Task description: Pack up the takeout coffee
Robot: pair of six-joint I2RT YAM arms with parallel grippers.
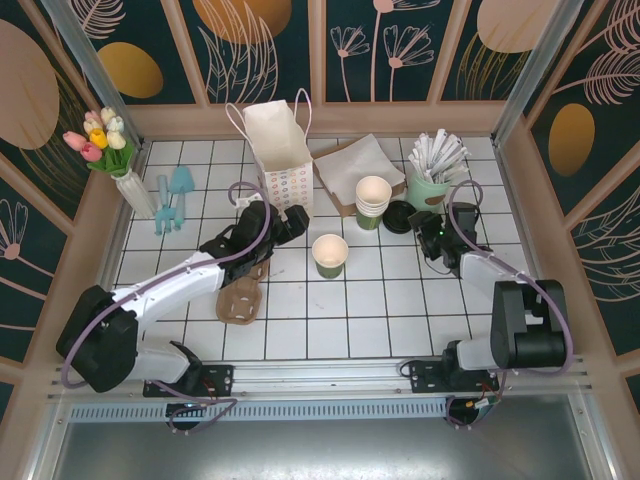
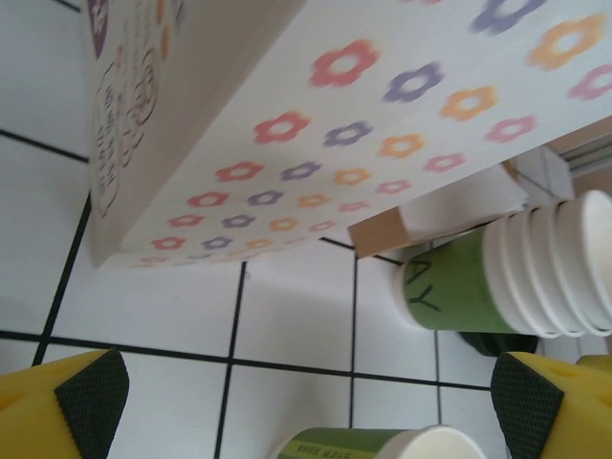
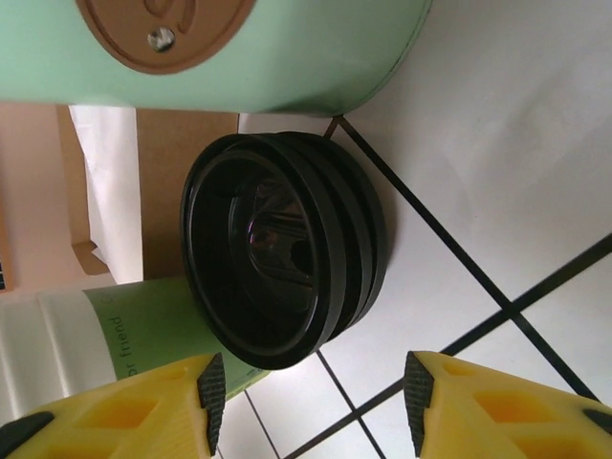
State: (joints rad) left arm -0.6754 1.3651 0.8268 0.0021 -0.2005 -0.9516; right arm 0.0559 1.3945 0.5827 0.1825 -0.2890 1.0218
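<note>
Finding: the coffee cup point(image 1: 330, 255) stands upright on the tiled table point(image 1: 300, 330), its mouth open and no lid on it. It sits between the two arms, in front of the paper bag point(image 1: 280, 150).

Left gripper point(image 1: 290, 222): jaws wide, holding nothing. It hangs at the foot of the bag, and the cup is just to its right and nearer the arm bases. This is the nearer arm to the cup.

Right gripper point(image 3: 314, 397): jaws at a middling width with nothing between the pads. The stack of black lids point(image 3: 277, 249) lies straight ahead, hollow side facing the fingers, tucked against the mint holder point(image 3: 220, 48). The near rim sits roughly level with the fingertips; contact cannot be confirmed.

Judgement: lidding comes first, so the move turns on the lids being dead ahead of the right jaws.
</note>
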